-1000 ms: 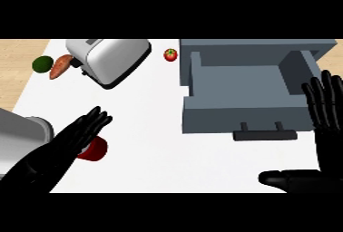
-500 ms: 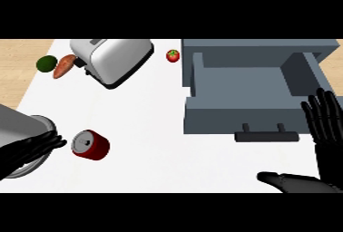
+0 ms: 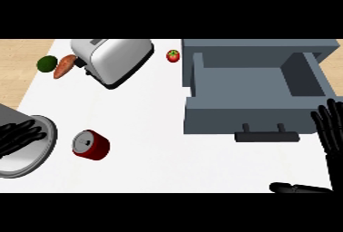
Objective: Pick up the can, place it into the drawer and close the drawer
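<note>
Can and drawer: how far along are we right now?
Done: only that the drawer stands open, nothing visible inside. In hand: nothing; the can sits on the counter, apart from the left hand at the view's left edge. The right hand rests open at the view's right edge. Left: grasping the can, placing it in the drawer, closing it.

We see the counter (image 3: 154, 113) bright and evenly lit. Just right of the left hand (image 3: 20, 137), the can (image 3: 90, 145) casts only a thin dark shadow at its base. Left of the right hand (image 3: 331, 136), the drawer (image 3: 248, 86) shows flat, matte grey faces of slightly differing shade.
</note>
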Controlling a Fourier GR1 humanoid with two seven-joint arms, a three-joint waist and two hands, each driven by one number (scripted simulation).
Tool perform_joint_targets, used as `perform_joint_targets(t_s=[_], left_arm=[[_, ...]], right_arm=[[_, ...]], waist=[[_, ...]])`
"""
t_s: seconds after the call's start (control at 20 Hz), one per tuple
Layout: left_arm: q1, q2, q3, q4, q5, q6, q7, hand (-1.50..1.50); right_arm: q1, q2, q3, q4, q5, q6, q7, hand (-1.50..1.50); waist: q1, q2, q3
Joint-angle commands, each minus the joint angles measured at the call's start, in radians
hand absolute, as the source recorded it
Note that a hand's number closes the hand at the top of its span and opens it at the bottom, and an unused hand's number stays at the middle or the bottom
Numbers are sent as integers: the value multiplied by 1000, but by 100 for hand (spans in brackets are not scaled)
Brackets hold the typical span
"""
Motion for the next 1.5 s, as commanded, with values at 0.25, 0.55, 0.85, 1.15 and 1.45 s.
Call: perform_joint_targets(t_s=[0.25, 0.55, 0.85, 1.15, 1.45], left_arm=[[-24, -151, 25, 70, -159, -74, 19, -150], [-142, -256, 16, 176, -300, -95, -1, -150], [-134, -321, 78, 260, -476, -166, -107, -150], [-202, -321, 92, 337, -547, -153, -162, -150], [-152, -367, 71, 414, -813, -124, -390, -150]], right_arm=[[108, -1, -62, 0, -35, 78, -110, -150], [40, 36, -15, 28, 35, 40, -68, -150], [72, 13, -92, 42, -44, 103, -91, -150], [37, 34, -55, 9, 20, 73, -44, -150], [56, 13, -120, 171, -24, 145, -228, -150]], waist=[[0, 0, 0], [-1, 1, 0], [-1, 0, -1], [-1, 0, -1], [-1, 1, -1]])
